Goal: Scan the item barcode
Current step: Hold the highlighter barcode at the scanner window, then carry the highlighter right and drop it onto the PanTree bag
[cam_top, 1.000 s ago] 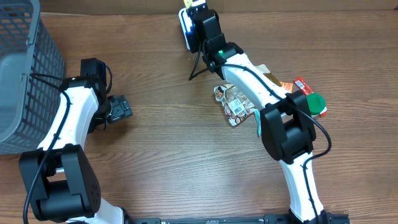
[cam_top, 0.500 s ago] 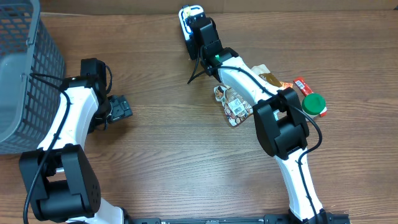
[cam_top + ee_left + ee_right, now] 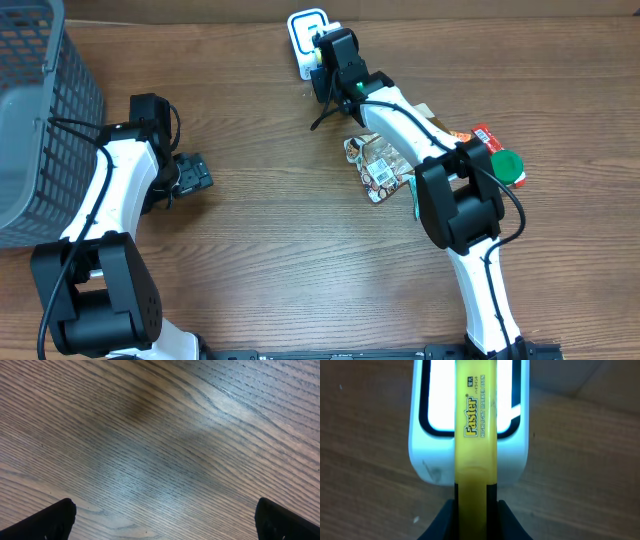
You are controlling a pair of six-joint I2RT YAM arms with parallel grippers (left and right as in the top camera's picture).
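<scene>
Wood-grain table (image 3: 260,260): scanner (image 3: 303,22), highlighter (image 3: 475,435), grey basket (image 3: 40,110)

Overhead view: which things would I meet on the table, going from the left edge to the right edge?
Grey plastic mesh basket → open black left gripper → white barcode scanner → patterned snack packet → round green lid.

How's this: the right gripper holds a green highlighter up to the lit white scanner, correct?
No: the highlighter is yellow, not green; the right wrist view shows it. The right gripper does hold it up to the lit white scanner.
</scene>
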